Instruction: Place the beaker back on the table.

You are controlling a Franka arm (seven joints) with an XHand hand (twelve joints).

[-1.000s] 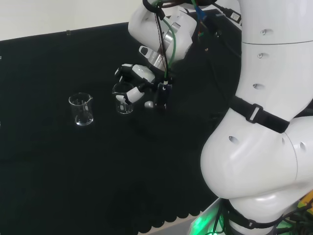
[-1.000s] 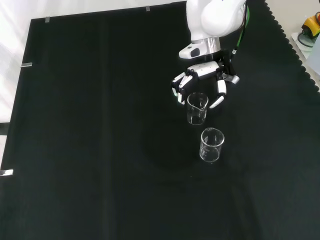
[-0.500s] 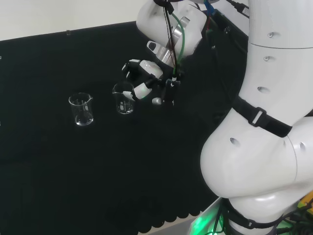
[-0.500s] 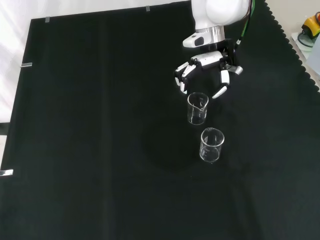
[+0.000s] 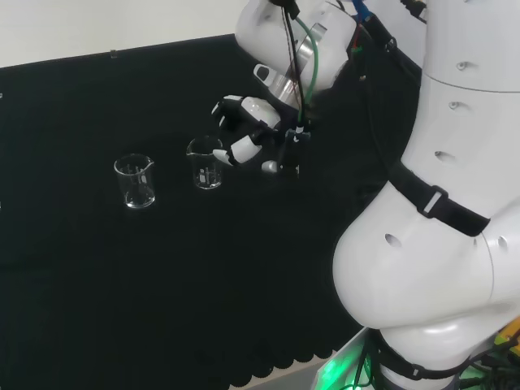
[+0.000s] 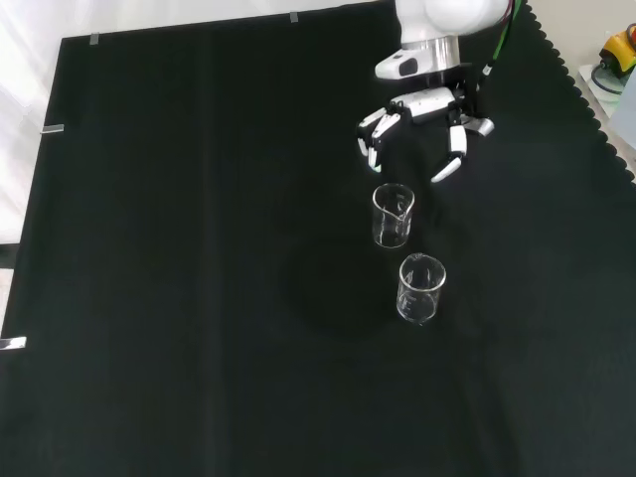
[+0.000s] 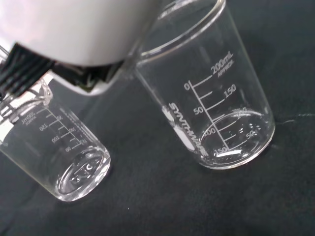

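The beaker [image 6: 392,215] is standing upright on the black surface [image 6: 199,248], spout rim up and holding nothing that can be seen. In the front view it is sitting just nearer than the robot hand [image 6: 425,111], with a clear gap of cloth between its rim and the fingertips [image 6: 441,171]. In the head view the same beaker [image 5: 205,163] is standing just left of the robot hand [image 5: 253,126], apart from it. The robot hand is hanging above the surface with its fingers spread and only slightly bent, gripping nothing. A second beaker [image 6: 420,287] is resting upright near the first, closer to the front camera and a little to the right; in the head view it [image 5: 135,180] is standing farther left. The wrist view is showing both glasses [image 7: 204,93] [image 7: 59,152] side by side on the cloth, not touching.
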